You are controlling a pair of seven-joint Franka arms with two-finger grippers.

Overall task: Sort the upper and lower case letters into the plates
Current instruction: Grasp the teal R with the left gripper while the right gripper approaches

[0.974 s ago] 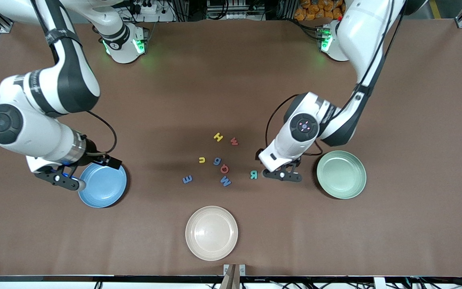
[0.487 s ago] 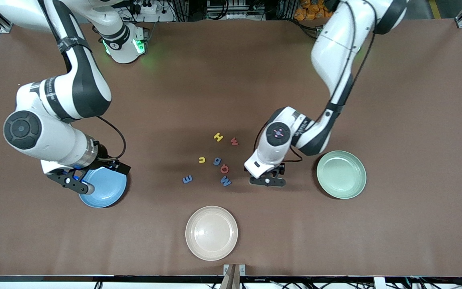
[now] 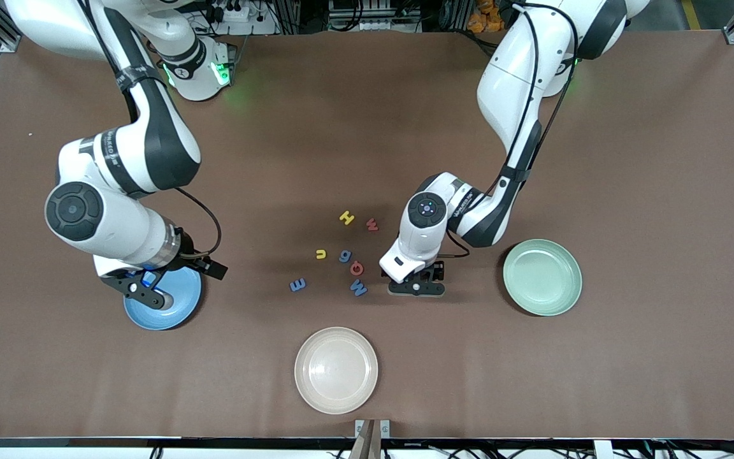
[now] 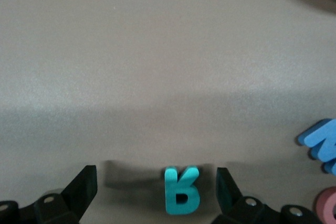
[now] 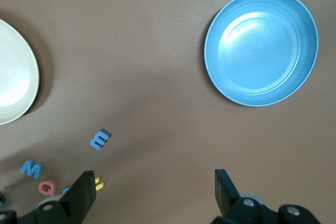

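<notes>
Left claw (image 3: 415, 287) is low over the tabletop (image 3: 367, 127), fingers spread wide with the teal R (image 4: 181, 191) between them, untouched. Right claw (image 3: 144, 290) hangs spread over the blue plate (image 3: 179, 306). Green plate (image 3: 542, 276) sits empty toward the left arm's end

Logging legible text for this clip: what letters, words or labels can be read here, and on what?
"H": yellow letter on the table
"w": red letter
"u": yellow letter
"g": blue letter
"Q": red letter
"M": blue letter
"E": blue letter
"R": teal letter, between the open left gripper fingers
Lettering on the arm links: too small to read.
</notes>
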